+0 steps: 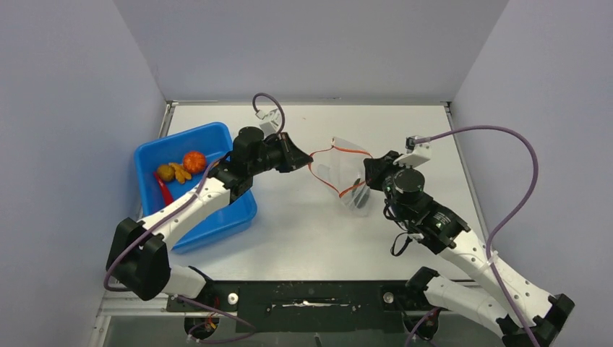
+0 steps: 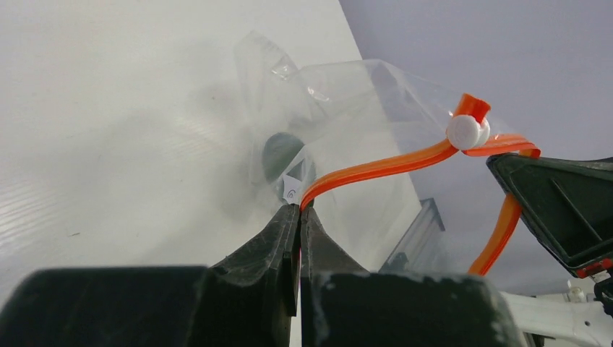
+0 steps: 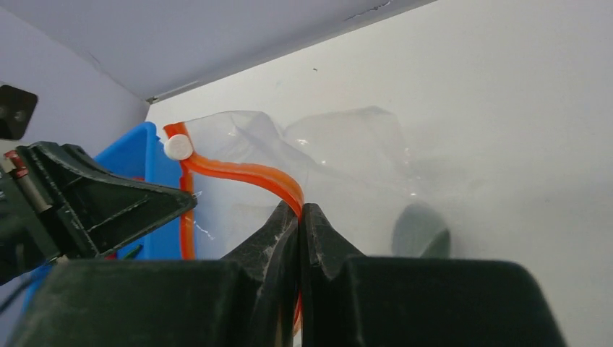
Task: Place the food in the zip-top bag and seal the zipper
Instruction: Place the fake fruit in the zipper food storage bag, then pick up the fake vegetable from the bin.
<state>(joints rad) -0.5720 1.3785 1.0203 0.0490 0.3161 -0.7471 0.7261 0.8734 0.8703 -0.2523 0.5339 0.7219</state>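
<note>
The task looks barely begun. The left end effector and the right end effector are each clamped shut on the zipper. They hold the bag between them over the middle of the bench, its mouth spread. One dark green piece seems to be inside. The orange fruit, brown lumps and chili lie in the tray at the left edge. Nothing is sealed yet.
</note>
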